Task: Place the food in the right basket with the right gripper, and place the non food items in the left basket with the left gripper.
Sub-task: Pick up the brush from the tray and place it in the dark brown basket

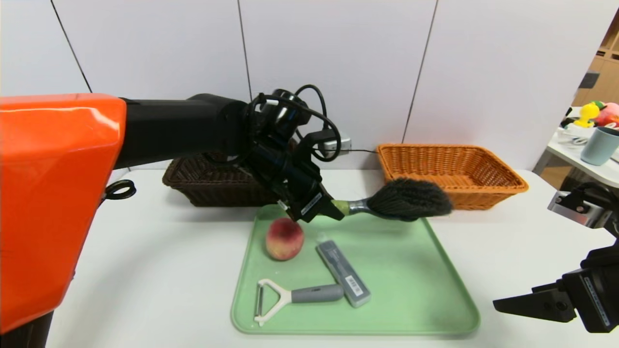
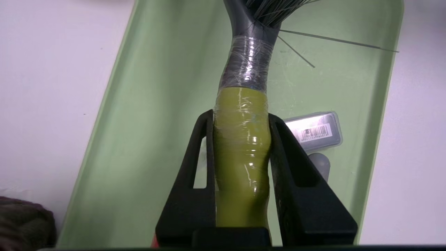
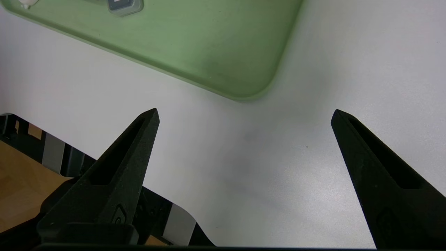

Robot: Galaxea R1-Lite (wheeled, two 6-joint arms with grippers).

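Above the tray's (image 1: 411, 290) far edge, left jaws clamp the brush's (image 1: 408, 199) green handle

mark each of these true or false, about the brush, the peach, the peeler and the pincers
1. The left pincer grips the brush by its green handle. True.
2. The peach lies in the orange basket. False: it is on the green tray.
3. The peeler's grey handle points away from the grey case. False: its end is right by the case.
4. The right pincer stands open with nothing between its fingers. True.
5. The brush has been laid in the dark basket. False: it is held over the tray.
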